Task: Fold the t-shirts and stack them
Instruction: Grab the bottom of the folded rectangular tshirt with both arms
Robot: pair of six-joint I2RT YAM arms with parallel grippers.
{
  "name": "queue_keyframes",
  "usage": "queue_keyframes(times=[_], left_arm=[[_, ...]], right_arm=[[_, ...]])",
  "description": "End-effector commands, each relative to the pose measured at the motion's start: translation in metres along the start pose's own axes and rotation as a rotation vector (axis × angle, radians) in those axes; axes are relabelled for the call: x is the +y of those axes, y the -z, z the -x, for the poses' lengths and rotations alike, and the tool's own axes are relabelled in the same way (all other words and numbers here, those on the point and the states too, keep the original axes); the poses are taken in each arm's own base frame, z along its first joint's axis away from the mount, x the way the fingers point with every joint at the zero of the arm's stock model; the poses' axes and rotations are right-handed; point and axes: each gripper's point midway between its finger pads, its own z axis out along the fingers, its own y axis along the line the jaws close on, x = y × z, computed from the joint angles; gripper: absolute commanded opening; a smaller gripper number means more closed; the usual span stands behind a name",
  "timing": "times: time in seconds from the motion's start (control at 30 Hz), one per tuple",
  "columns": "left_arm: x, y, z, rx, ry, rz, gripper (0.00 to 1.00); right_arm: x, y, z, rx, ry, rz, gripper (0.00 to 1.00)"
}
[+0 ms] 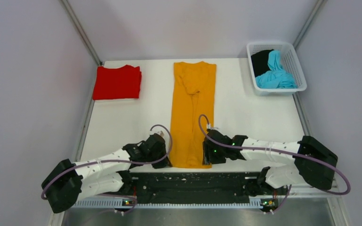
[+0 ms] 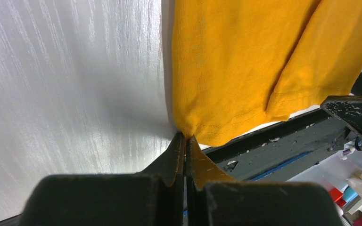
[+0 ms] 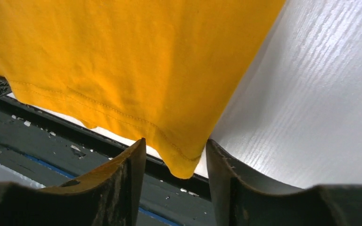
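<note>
An orange-yellow t-shirt [image 1: 193,108] lies down the middle of the table as a long narrow strip, its hem at the near edge. My left gripper [image 2: 186,135] is shut on the near left hem corner of this shirt [image 2: 235,61]. My right gripper [image 3: 175,142] stands open around the near right hem corner of the shirt [image 3: 122,56], and that corner lies just short of the table edge between its fingers without being pinched. A red t-shirt [image 1: 117,82] lies folded at the far left. A cyan-blue t-shirt [image 1: 275,73] and a black t-shirt [image 1: 262,60] lie crumpled in the basket.
A white mesh basket [image 1: 300,70] stands at the far right corner of the table. The dark mounting rail [image 1: 193,181] of the arms runs just below the table's near edge. Grey walls close in the left, back and right sides.
</note>
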Motion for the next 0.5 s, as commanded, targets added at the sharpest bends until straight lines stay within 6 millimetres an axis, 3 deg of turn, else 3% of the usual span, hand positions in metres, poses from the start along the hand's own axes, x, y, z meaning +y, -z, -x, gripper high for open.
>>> queue_keyframes(times=[0.0,0.07,0.2,0.37,0.47], left_arm=[[0.014,-0.003,-0.003,-0.004,0.004,0.056,0.0],[0.016,-0.001,-0.002,-0.015,0.014,0.06,0.0],[0.024,0.003,-0.002,-0.034,0.032,0.079,0.0],[0.025,0.007,-0.007,-0.034,0.053,0.051,0.0],[0.012,0.011,-0.008,-0.033,0.043,-0.017,0.0]], right_arm=[[0.005,-0.006,-0.006,0.009,-0.003,0.017,0.45],[0.0,-0.005,-0.011,0.018,-0.014,0.004,0.34],[-0.012,-0.002,-0.021,0.028,-0.027,-0.009,0.02],[-0.019,0.005,-0.026,0.029,-0.012,-0.007,0.0],[-0.009,0.01,-0.029,0.042,0.004,0.057,0.0]])
